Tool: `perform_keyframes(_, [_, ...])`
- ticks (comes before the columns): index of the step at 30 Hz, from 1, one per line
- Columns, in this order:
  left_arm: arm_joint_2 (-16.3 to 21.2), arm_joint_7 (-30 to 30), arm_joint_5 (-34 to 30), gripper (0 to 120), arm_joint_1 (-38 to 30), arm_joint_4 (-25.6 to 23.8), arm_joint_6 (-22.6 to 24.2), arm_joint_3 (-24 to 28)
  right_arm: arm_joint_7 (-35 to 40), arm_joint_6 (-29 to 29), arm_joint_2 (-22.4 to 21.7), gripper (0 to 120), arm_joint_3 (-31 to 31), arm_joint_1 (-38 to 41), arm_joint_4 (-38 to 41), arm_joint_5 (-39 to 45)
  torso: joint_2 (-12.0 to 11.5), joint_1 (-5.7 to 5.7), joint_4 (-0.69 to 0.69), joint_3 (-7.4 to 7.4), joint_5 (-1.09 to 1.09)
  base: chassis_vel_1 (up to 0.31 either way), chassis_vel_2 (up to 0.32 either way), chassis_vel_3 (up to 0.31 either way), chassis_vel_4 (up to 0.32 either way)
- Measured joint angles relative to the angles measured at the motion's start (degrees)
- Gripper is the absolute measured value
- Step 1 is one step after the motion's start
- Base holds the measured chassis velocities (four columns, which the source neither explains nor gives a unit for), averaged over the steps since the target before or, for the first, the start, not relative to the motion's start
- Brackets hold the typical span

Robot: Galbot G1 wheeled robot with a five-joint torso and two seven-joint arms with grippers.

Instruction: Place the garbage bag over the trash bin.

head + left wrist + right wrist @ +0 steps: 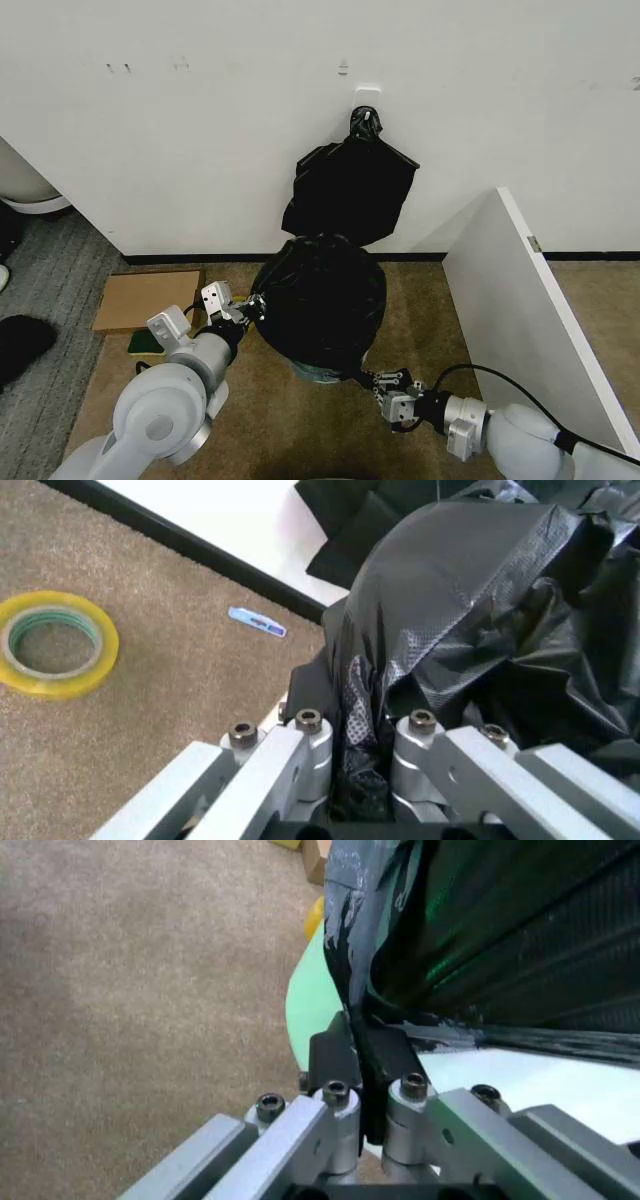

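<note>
The glossy black garbage bag (322,300) is draped over the trash bin, of which a pale strip of wall (312,374) shows under the bag's lower edge. My left gripper (252,306) is shut on the bag's left edge; the left wrist view shows crinkled plastic (470,600) pinched between its fingers (305,742). My right gripper (372,381) is shut on the bag's lower right edge. In the right wrist view the taut bag hem (375,975) runs into the right gripper (365,1057), against the bin's pale green side (312,1001).
A black knotted bundle (350,185) hangs on the wall behind the bin. A white panel (520,290) leans at the right. Flat cardboard (145,298) and a green item (148,343) lie at the left. A yellow tape roll (55,641) and a small blue object (257,621) lie on the carpet.
</note>
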Motion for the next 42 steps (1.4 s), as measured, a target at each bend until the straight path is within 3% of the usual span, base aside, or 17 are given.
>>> perform_keyframes(8, [-0.2, 2.2, 8.6, 4, 0.8, 2.4, -1.3, 1.0, 0.1, 0.2, -1.0, 0, 2.6, -1.6, 2.9, 1.4, 0.0, -0.01, -0.01, 0.0, -0.01, 0.0, 0.0, 0.0, 0.0])
perform_keyframes(13, [-0.3, 2.7, 14.6, 4, 1.2, 5.9, -2.7, 0.7, -0.2, 1.6, -2.9, 22, 3.4, -1.5, 5.5, 4.7, 0.0, -0.01, -0.01, 0.0, -0.03, 0.0, 0.0, 0.0, 0.0])
perform_keyframes(24, [-0.3, 4.6, 19.0, 4, 2.5, 8.9, -5.0, -0.3, -2.6, 3.7, -4.1, 58, 5.2, -2.2, 8.1, 10.6, 0.0, -0.01, -0.01, 0.0, 0.0, 0.0, 0.0, 0.0, 0.0])
perform_keyframes(28, [0.3, 11.0, 27.6, 4, 5.0, 9.5, -8.0, -0.5, -2.8, 0.7, -4.2, 77, 6.7, -0.4, 11.5, 25.0, 0.0, -0.01, 0.0, 0.0, 0.0, 0.0, 0.0, 0.0, 0.0])
perform_keyframes(29, [0.3, 11.0, 27.6, 4, 5.0, 9.5, -8.0, -0.5, -2.8, 0.7, -4.2, 77, 6.7, -0.4, 11.5, 25.0, 0.0, -0.01, 0.0, 0.0, 0.0, 0.0, 0.0, 0.0, 0.0])
perform_keyframes(34, [0.6, 19.5, 40.5, 4, 7.7, 10.7, -13.6, 1.6, 9.7, -15.2, -1.8, 97, 10.5, 3.5, 18.7, 47.7, 0.0, 0.0, 0.0, 0.0, -0.02, 0.0, 0.0, 0.0, 0.0])
perform_keyframes(40, [0.8, 24.8, 50.6, 4, 10.0, 12.7, -19.1, 2.5, 13.1, -21.1, -0.5, 100, 16.3, 4.3, 21.4, 61.1, 0.0, 0.0, 0.0, 0.0, -0.01, 0.0, 0.0, 0.0, 0.0])
perform_keyframes(42, [1.0, 26.7, 55.8, 4, 11.0, 13.7, -22.4, 2.7, 13.3, -23.4, -0.8, 100, 20.8, 3.6, 21.7, 66.9, 0.0, -0.01, 0.0, 0.0, -0.01, 0.0, 0.0, 0.0, 0.0])
